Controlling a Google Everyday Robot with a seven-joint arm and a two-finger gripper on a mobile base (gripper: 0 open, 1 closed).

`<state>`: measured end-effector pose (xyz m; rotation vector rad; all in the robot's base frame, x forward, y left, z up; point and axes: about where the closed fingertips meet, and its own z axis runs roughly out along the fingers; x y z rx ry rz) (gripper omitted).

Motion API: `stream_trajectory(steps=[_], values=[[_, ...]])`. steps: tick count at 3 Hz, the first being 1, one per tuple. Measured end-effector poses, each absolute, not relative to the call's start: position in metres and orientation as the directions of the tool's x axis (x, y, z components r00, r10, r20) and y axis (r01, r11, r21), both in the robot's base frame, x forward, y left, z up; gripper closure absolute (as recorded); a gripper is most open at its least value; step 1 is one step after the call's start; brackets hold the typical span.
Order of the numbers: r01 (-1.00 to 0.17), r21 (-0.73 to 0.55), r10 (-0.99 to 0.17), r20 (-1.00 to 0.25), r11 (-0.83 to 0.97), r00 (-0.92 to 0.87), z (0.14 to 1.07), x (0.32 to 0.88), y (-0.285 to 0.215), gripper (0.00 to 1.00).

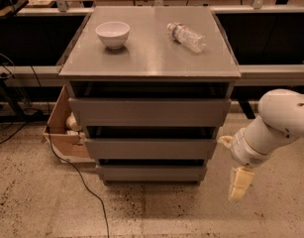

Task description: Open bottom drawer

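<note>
**Drawer bench, seen from the front and above.** Your gripper (239,185) hangs at the end of the white arm (270,128), pointing down toward the speckled floor (181,217). You cannot tell from this view whether its jaws stand wide or narrow.

The bottom drawer (151,173) lies to the left of the jaws at about their height. It is apart from them, with bare floor showing between its right end and the jaws. Its flat grey front is shut, so its inside is hidden from you.

Up and to the left of the jaws come the middle drawer (150,148) and then the top drawer (149,112). Each is a wider grey front with a dark gap over it, and the contents of both are out of sight.

Well above and left of the jaws, the top of the bench (151,58) carries two containers, set well apart:
- A white bowl (112,33) stands upright, mouth upward, toward the far left corner.
- A clear plastic bottle (187,37) lies on its side toward the far right, its cap end pointing up and left. What it holds cannot be told.

On the side of the bench away from the jaws, a cardboard box (60,133) stands on the floor against the bench's flank. A pale rounded object (72,123) shows inside it, and the rest of its contents are hidden. A dark cable (84,185) runs over the floor from near the box toward the lower edge of the view.
</note>
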<state>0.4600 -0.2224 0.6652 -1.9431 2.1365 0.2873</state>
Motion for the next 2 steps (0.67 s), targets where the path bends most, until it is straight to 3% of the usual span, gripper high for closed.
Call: stream_trajectory(steps=[2], values=[[-0.99,-0.018,-0.94,-0.318,0.137,-0.124,0.594,0.469,-0.216,0.0]])
